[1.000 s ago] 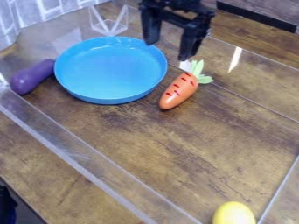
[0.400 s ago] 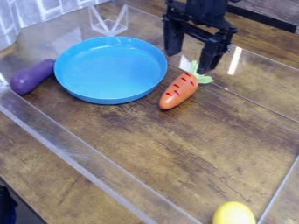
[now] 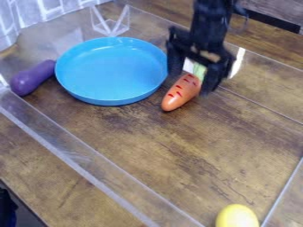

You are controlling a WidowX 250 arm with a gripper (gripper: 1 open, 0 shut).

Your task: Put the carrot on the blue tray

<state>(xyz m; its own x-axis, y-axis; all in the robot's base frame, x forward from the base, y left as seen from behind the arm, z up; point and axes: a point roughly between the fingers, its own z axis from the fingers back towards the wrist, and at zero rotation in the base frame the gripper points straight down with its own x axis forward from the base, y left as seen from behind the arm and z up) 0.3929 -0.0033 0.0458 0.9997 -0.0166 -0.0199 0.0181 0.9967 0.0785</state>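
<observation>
The jaws of the gripper are spread wide and pointed straight down, set astride the leafy upper end of the carrot; nothing is gripped. The carrot is seen lying flat on the wooden table, its orange tip reaching below the jaws. Just left of the jaws, the blue tray is shown empty. Farther left, beyond the tray, a purple eggplant is found; well below, a yellow lemon. The grasp, lift and placement are judged not yet done.

Dark wood-plank table, clear plastic walls, glare.
</observation>
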